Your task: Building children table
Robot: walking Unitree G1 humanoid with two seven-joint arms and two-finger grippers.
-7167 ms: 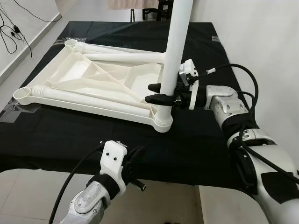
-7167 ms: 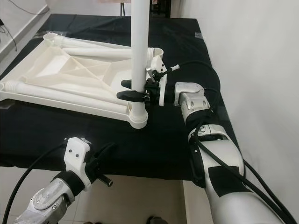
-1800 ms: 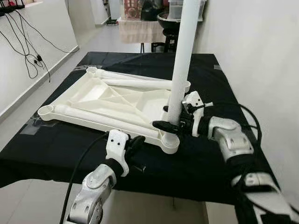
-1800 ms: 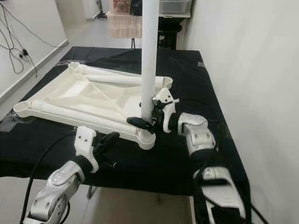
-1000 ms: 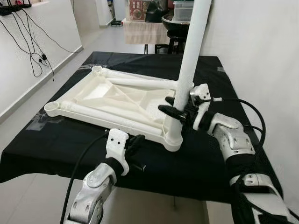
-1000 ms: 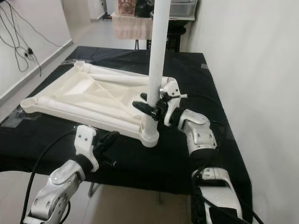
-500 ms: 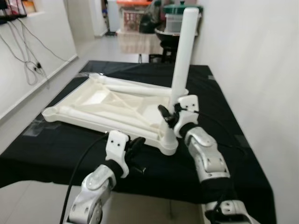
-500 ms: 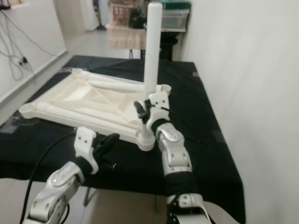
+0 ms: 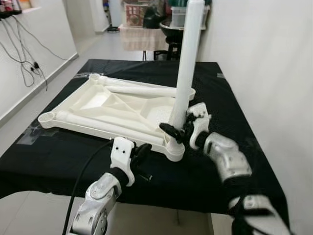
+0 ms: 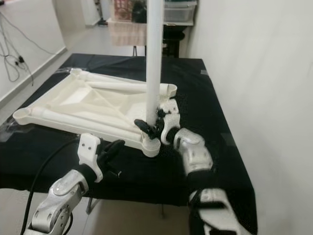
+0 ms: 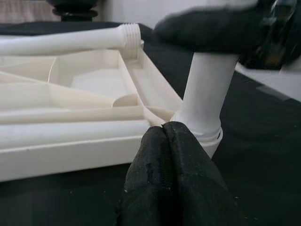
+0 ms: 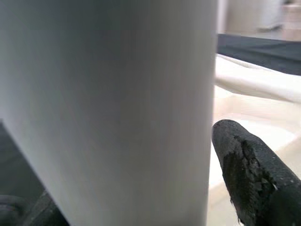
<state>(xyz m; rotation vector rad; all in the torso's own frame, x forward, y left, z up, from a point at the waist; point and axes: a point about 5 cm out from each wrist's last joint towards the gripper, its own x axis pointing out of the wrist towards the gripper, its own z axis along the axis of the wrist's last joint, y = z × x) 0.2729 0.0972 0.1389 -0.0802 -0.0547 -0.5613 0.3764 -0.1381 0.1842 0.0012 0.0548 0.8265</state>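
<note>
Right end effector (image 9: 175, 133) clasps the smooth white cylindrical leg (image 9: 185, 68); left end effector (image 9: 142, 152) clenched.

Upright white leg (image 9: 187, 63) in upturned tabletop (image 9: 107, 105)

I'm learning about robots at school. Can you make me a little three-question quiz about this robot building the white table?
1. True or false: the white leg stands upright in a corner socket of the upside-down tabletop.
2. Which gripper is at the leg: A) left B) right?
3. Fill in: the table cover is ____.

Key:
1. True.
2. B, the right gripper is around the leg's base; the left gripper is shut in front of the tabletop.
3. Black cloth.
</note>
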